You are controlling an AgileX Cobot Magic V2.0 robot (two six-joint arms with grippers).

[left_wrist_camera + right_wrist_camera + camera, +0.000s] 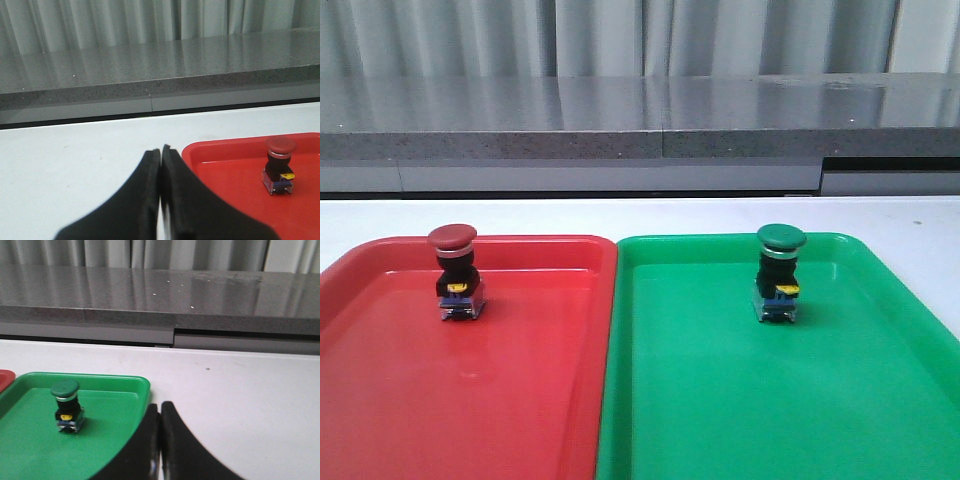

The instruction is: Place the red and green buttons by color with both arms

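Here both buttons – red button (279,165), green button (67,407) – stand apart from closed, empty fingers (150,185).

Bright, even light; soft glare on both trays (380,260); close end effectors slightly blurred.

A: What do the robot's parts look like?

B: Only the grippers show, each from its own wrist camera. The left gripper (161,149) has two matte black fingers (142,190), broad at the base and curving in to narrow tips.

A: And the other?

B: The right gripper (160,405) is the same: two smooth black fingers (182,445), flared low, tapering upward. A thin pale line runs along the seam between them. No cables, screws or markings are visible.
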